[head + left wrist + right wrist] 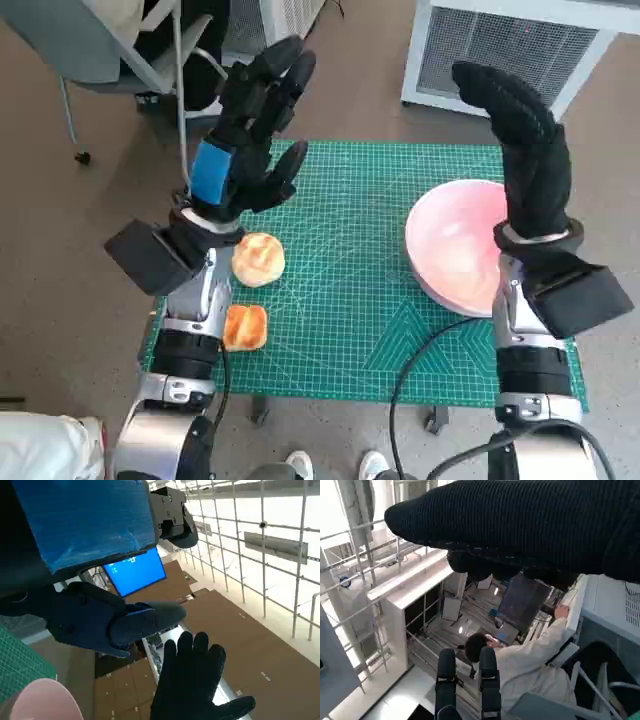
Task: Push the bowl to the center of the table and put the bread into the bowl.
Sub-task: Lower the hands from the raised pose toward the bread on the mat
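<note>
Both hands hover empty, fingers spread: the left hand (248, 140) above the bread (258, 259), the right hand (522, 150) over the bowl (455, 245). The right hand should probably lower outside the bowl's far rim and push it steadily toward the worktop (350, 300) centre.

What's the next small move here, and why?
Probably bring the right hand down against the far-right side of the pink bowl to push it toward the mat's middle. The bowl sits at the right edge, both hands are raised and hold nothing, and the two bread rolls lie untouched near the left hand.
</note>
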You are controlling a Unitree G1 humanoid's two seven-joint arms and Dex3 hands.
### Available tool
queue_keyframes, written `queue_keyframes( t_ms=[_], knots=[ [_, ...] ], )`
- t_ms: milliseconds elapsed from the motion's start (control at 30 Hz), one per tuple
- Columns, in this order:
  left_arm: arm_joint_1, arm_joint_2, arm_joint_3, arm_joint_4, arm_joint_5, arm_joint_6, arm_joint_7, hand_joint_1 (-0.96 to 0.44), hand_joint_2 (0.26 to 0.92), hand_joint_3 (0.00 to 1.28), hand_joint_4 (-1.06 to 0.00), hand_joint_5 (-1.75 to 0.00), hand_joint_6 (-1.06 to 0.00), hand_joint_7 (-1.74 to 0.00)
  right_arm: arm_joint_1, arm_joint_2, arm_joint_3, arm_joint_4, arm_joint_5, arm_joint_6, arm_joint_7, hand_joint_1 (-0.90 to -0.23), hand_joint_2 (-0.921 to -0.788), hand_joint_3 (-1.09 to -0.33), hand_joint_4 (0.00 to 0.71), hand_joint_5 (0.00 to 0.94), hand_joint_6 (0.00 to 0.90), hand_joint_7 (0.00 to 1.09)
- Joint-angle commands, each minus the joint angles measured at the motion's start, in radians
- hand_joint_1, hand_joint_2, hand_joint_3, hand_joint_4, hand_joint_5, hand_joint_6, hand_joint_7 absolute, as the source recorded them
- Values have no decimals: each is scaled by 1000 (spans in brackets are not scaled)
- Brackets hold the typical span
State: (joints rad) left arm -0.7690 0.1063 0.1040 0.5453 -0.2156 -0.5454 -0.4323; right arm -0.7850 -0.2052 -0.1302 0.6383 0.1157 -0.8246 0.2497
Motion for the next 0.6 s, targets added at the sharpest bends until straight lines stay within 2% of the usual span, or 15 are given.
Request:
queue_keyframes(
  t_ms=[33, 600],
  knots=[
    [-4, 0, 4, -11, -15, 6, -4, -499, 921, 562, -183, 0, 1, -642, 19, -1, -2, 10, 6, 15, 3, -638, -921, -755, 287, 0, 46, 620],
    [-1, -6, 0, -10, -7, 0, 3, -495, 921, 560, -184, -1, 1, -648, 31, -6, -4, -9, -1, 24, -2, -640, -921, -756, 289, 1, 47, 626]
  ],
)
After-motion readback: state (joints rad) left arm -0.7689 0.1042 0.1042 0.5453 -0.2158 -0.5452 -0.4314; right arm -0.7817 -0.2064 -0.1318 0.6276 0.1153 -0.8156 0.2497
